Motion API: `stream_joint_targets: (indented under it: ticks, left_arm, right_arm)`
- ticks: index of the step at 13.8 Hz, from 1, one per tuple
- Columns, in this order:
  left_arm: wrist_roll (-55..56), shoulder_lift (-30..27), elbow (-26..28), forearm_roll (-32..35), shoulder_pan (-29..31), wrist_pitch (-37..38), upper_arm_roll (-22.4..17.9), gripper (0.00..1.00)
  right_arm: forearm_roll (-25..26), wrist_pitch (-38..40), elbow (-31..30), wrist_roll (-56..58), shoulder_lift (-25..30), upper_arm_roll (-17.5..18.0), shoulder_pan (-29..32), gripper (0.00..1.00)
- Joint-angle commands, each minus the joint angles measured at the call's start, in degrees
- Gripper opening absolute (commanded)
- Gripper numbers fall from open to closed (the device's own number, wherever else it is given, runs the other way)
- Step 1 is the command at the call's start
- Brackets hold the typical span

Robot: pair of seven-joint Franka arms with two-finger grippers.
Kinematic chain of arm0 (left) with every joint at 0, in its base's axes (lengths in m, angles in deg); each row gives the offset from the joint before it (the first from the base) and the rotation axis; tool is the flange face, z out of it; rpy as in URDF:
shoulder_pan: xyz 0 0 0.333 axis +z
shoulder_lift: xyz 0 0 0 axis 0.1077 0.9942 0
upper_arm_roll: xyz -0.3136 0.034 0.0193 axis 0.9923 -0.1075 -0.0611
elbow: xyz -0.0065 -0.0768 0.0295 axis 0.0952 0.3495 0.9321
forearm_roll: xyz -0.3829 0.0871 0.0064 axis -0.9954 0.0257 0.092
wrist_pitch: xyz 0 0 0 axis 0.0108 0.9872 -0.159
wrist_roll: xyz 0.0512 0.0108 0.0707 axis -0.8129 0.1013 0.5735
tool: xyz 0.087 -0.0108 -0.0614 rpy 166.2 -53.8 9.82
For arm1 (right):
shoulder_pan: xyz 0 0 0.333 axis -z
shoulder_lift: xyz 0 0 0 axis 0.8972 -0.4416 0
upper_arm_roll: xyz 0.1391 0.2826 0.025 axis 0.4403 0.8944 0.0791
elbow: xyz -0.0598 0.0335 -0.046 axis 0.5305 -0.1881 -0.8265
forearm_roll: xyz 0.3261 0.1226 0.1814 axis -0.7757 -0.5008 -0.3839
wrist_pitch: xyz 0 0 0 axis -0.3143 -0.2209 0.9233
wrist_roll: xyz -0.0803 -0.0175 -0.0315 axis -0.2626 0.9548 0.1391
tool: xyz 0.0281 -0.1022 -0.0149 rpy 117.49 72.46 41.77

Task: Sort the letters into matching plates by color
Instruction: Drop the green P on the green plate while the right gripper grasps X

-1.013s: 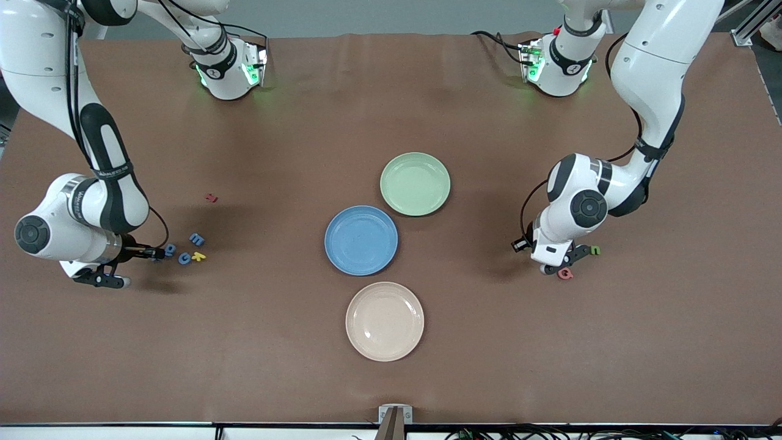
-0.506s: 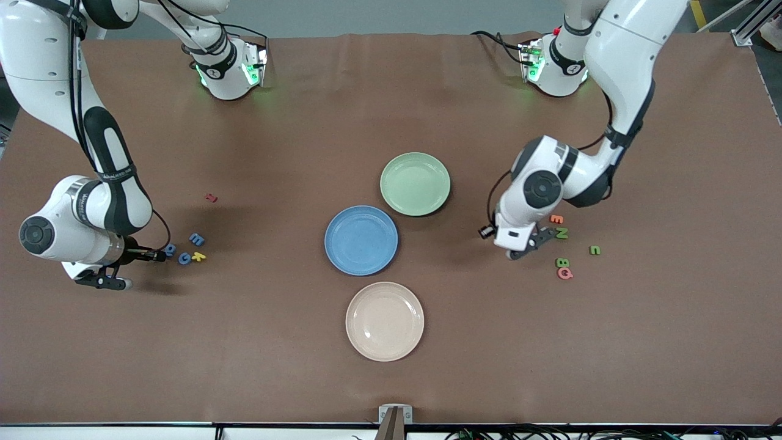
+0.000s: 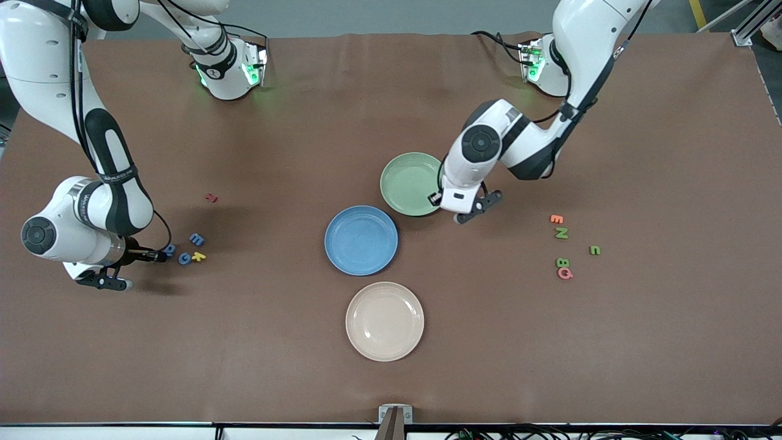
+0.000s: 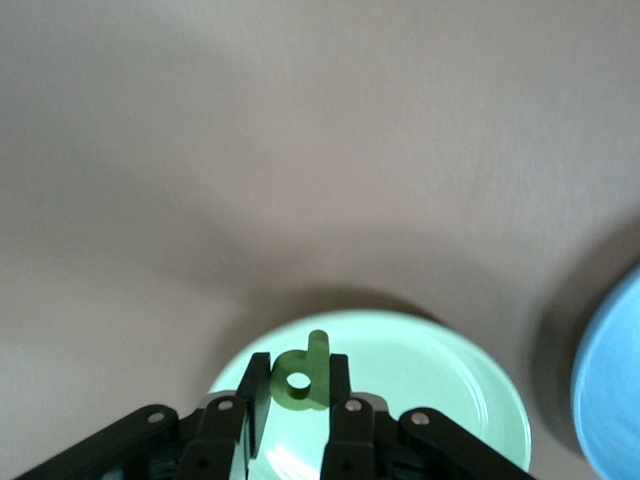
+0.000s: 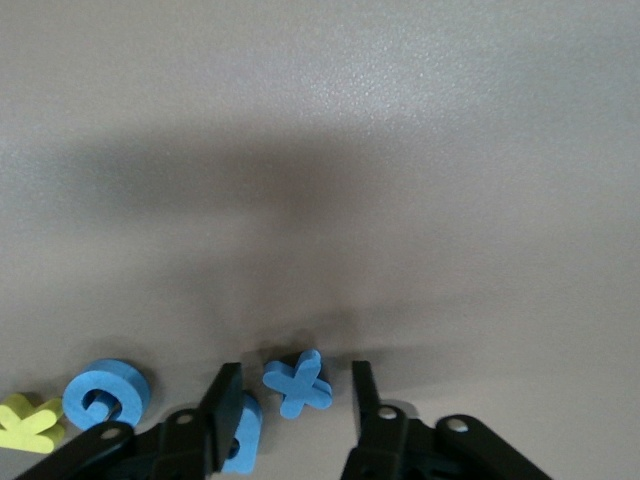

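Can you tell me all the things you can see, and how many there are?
blue plate: one, blue, mid-table
green plate: one, light green, beside the blue one
cream plate: one, cream, nearest the front camera
blue letters: four, blue, toward the right arm's end
green letters: three, green, toward the left arm's end
green d: one, green, in the left claw
yellow letter: one, yellow, beside the blue letters
red letter: one, red, lying alone
orange letter: one, orange, by the green letters
pink letter: one, pink, there too
table: one, brown
left claw: shut on the d, at the green plate's edge
right claw: open around a blue letter
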Motion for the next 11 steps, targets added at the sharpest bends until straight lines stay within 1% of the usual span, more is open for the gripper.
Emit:
stream_joint_targets:
  ticks: [1, 2, 3, 4, 5, 6, 7, 9, 11]
  left_arm:
    - [4.9, 0.9, 0.4, 0.5, -3.0, -0.8, 0.1, 0.16]
    - [6.0, 1.5, 0.4, 0.5, -3.7, -1.7, 0.1, 0.20]
    - [6.9, 2.2, 0.4, 0.5, -4.5, -2.7, 0.1, 0.28]
    - [8.2, 2.5, 0.4, 0.5, -4.9, -3.1, 0.1, 0.55]
    - [10.4, 3.0, 0.3, 0.5, -5.1, -3.3, 0.1, 0.86]
    - [12.5, 2.7, 0.4, 1.0, -6.0, -3.3, 0.1, 1.00]
    - [13.0, 2.2, 0.4, 1.2, -6.5, -2.9, -0.2, 1.00]
    - [12.1, 0.1, 0.3, 2.6, -5.0, -1.2, -0.4, 1.00]
    - [10.2, -1.5, -0.4, 8.7, -0.4, 2.9, -0.2, 1.00]
  right_arm:
    - [-0.4, -0.4, 0.4, 0.1, -0.7, 0.1, 0.4, 0.45]
    - [-0.4, -0.3, 0.5, 0.1, -0.7, 0.0, 0.5, 0.45]
    - [-0.4, -0.3, 0.6, 0.1, -0.8, 0.0, 0.6, 0.45]
    - [-0.4, -0.4, 0.6, 0.1, -0.9, 0.1, 0.6, 0.45]
    - [-0.4, -0.5, 0.6, 0.1, -1.0, 0.1, 0.6, 0.45]
    - [-0.4, -0.9, 0.5, 0.1, -1.3, 0.1, 0.6, 0.45]
    - [-0.4, -1.2, 0.4, 0.1, -1.3, 0.1, 0.6, 0.45]
    - [-0.4, -1.0, 0.2, 0.1, -1.3, 0.0, 0.6, 0.46]
    - [-0.4, -1.0, -0.2, 0.1, -1.3, 0.1, 0.5, 0.45]
